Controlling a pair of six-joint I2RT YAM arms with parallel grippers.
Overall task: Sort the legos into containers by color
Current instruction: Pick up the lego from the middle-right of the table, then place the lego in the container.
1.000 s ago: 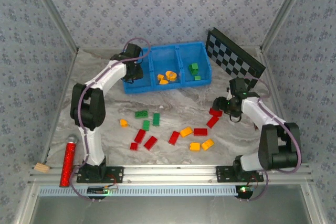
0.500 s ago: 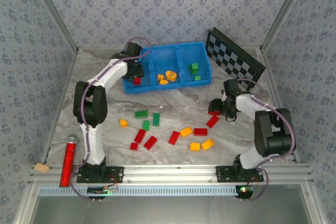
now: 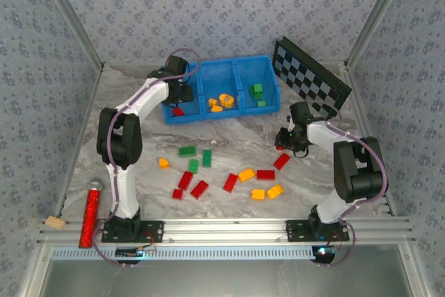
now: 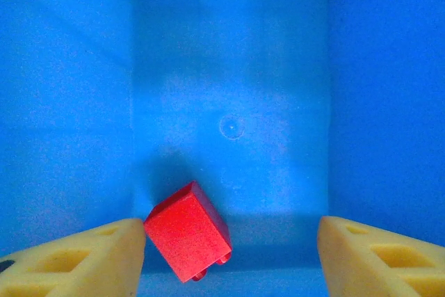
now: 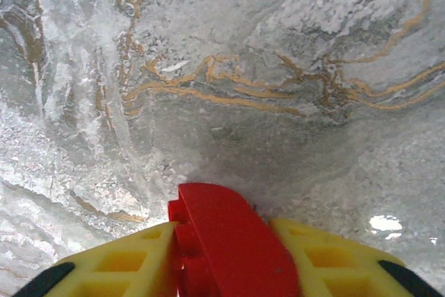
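Observation:
The blue tray point(image 3: 229, 117) stands at the back. My left gripper point(image 3: 179, 97) hangs open over its left container. Below the gripper a red lego point(image 3: 178, 111) lies loose on the container floor. In the left wrist view that red lego point(image 4: 188, 231) sits tilted by the left finger point(image 4: 97, 255), and the jaws stand wide apart. My right gripper point(image 3: 285, 142) is low over the table at the right, shut on a rounded red lego point(image 5: 229, 241). Orange legos point(image 3: 221, 101) fill the middle container and green legos point(image 3: 257, 92) the right one.
Several loose legos lie mid-table: green point(image 3: 187, 150), red point(image 3: 199, 188), orange point(image 3: 258, 194), with a red one point(image 3: 281, 161) close to my right gripper. A checkered board point(image 3: 309, 78) leans at the back right. A red glitter cylinder point(image 3: 89, 213) lies front left.
My left gripper opened and its red lego dropped into the left container. My right gripper moved a little left onto a red lego and shut on it.

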